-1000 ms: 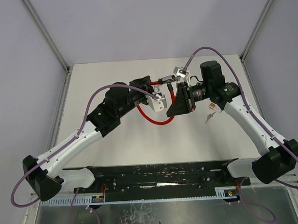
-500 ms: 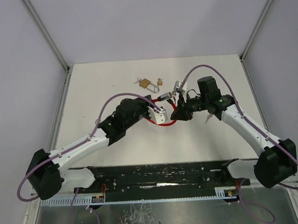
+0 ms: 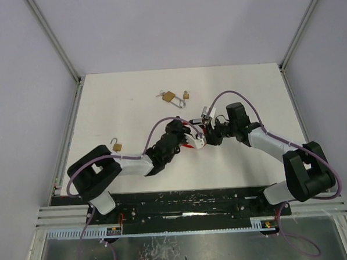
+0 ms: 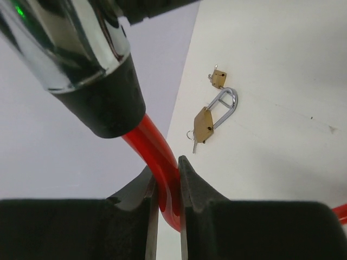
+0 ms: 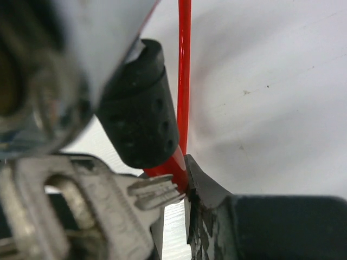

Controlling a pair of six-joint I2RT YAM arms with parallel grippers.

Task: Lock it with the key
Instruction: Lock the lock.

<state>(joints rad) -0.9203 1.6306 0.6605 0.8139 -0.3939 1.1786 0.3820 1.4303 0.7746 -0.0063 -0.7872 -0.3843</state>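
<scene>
A red cable lock [image 3: 189,145] with a silver body [image 3: 206,114] is held low over the table's middle by both grippers. My left gripper [image 3: 193,142] is shut on the red cable [image 4: 165,179] just below its black collar [image 4: 111,103] and chrome barrel [image 4: 70,43]. My right gripper [image 3: 208,135] is shut on the cable [image 5: 176,168] right under a black collar [image 5: 138,108]. A silver key [image 5: 149,196] on a blurred metal ring hangs close in front of the right jaws, touching the cable.
A brass padlock with a key [image 3: 169,97] and a small padlock [image 3: 185,95] lie at the back; both show in the left wrist view [image 4: 205,123] [image 4: 218,79]. Another small open padlock [image 3: 116,146] lies at the left. Side rails edge the table.
Both arms have come down from high near the camera to low over the table, carrying the cable lock towards the near side. The padlocks at the back have come into view.
</scene>
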